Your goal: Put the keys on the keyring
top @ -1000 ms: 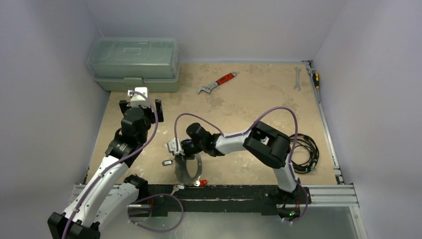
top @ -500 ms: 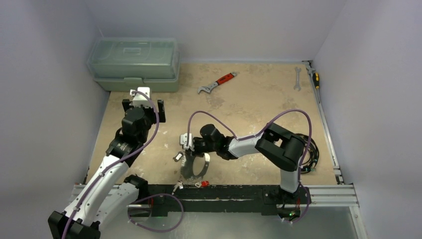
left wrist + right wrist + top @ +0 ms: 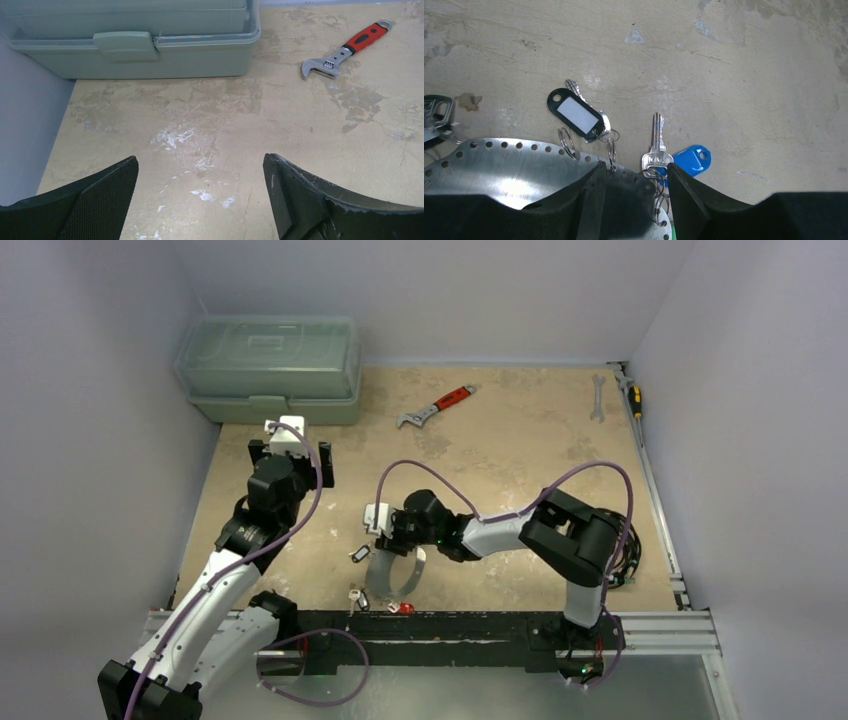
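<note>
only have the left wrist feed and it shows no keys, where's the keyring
Observer: Top view: the keyring stands near the front edge of the table, between the two arms.
Operator: any key on it
Observer: Right wrist view: the black-tag key has its small ring seemingly hooked through a hole at the keyring's rim.
Operator: is the right gripper holding something
Observer: No. The right gripper has its fingers apart, astride that rim, with nothing clamped.
</note>
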